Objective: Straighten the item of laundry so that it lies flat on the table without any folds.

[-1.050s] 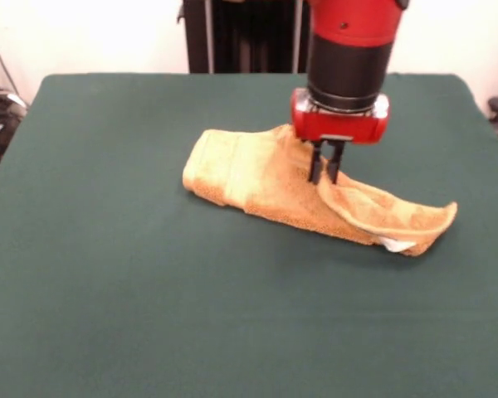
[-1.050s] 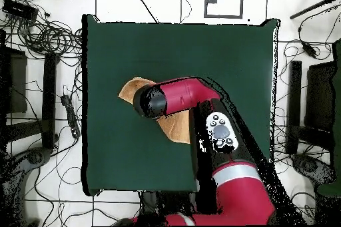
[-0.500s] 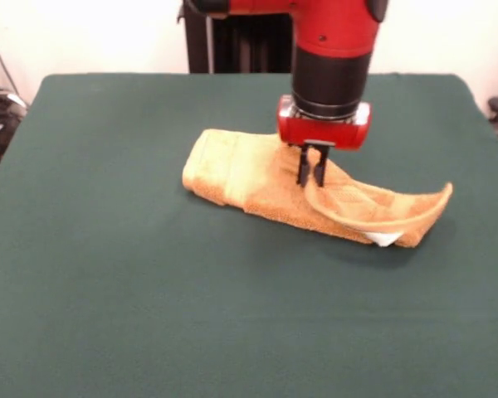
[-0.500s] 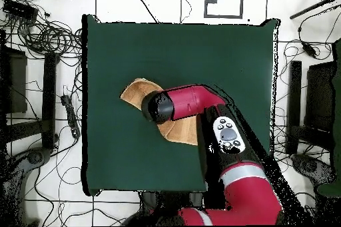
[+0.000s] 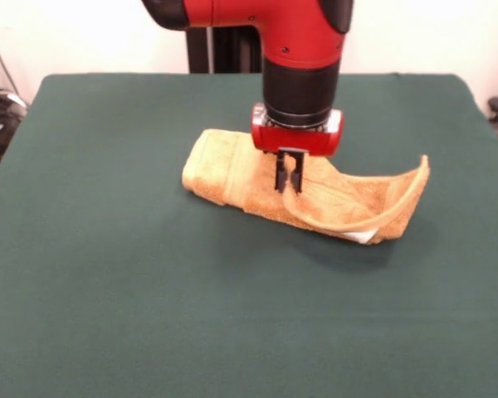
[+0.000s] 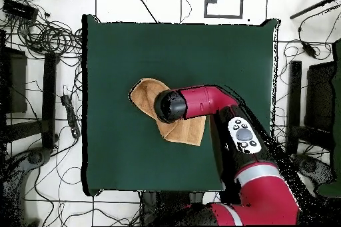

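Your gripper [image 5: 289, 178] is clamped on the towel [image 5: 257, 178], its two dark fingers [image 5: 281, 176] drawn together on a pinch of the upper layer near the middle of the bundle. The towel lies on the table [image 5: 108, 274], roughly central and somewhat toward the right in the front view. It is not flat: the left end is a thick rolled fold resting on the felt, and the right end curls upward in a raised lip, with the white tag [image 5: 361, 238] showing beneath that lip at the lower edge. In the overhead view the arm covers part of the cloth [image 6: 148, 95], so the full outline cannot be confirmed.

Findings on risk, as judgement only:

1. The pinch looks shallow. If you pull hard or fast, the layer may slip free and drop back into a new crease.
2. If the fingers have caught more than one layer, dragging will carry the whole bundle across the table [image 6: 226, 58] rather than opening it.
3. The rolled left end has nothing anchoring it but friction on the felt; a low sideways drag may tighten that roll.
4. Releasing while the lip stands raised may let it fold over.
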{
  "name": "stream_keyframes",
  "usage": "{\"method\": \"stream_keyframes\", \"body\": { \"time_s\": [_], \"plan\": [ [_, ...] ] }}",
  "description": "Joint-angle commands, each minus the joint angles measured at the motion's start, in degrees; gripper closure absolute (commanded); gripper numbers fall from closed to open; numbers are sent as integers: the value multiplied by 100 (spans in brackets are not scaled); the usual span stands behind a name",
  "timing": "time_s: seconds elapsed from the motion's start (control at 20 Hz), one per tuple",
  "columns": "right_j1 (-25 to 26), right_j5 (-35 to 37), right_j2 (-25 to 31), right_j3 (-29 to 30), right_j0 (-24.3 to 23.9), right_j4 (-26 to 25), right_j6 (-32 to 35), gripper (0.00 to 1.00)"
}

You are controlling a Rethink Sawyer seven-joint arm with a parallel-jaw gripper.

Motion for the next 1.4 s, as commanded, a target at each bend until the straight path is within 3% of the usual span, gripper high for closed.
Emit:
{"method": "stream_keyframes", "body": {
  "time_s": [0.05, 0.3, 0.85, 1.4],
  "plan": [
    [288, 830, 688, -158, 199, -280, -1566, 100],
    [301, 1038, 724, -291, 233, -287, -1604, 100],
    [453, 1860, 1032, -1002, 278, -445, -2369, 100],
    [555, 1783, 1126, -1225, 269, -596, -2301, 100]
  ]
}}
